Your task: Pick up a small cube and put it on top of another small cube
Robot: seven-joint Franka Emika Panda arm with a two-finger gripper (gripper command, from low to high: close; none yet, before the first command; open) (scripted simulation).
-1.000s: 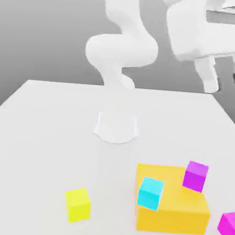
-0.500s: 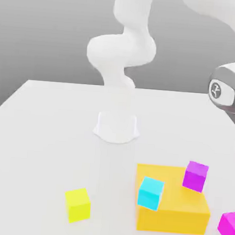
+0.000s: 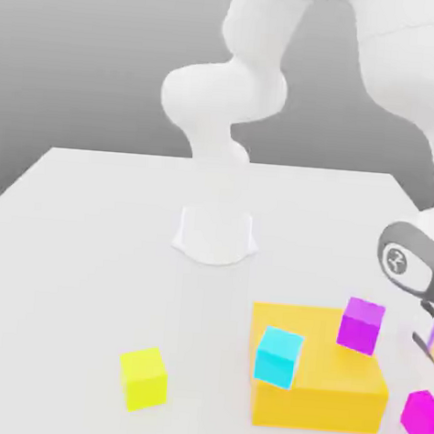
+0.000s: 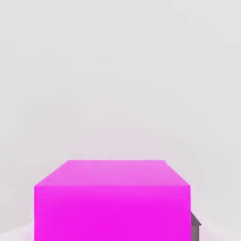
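A magenta and a purple cube in play; the hand sits over the one (image 4: pixel 113 200) at the exterior view's right edge. Finger state: cannot tell. Off-centre closing could nudge it aside.

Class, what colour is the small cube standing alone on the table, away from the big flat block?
Yellow cube; the exterior view shows it best.

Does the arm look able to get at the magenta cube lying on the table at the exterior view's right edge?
Probably yes. The arm's wrist hangs right above that magenta cube, which sits close and unobstructed in the hand view; the orange block stands beside it, apart.
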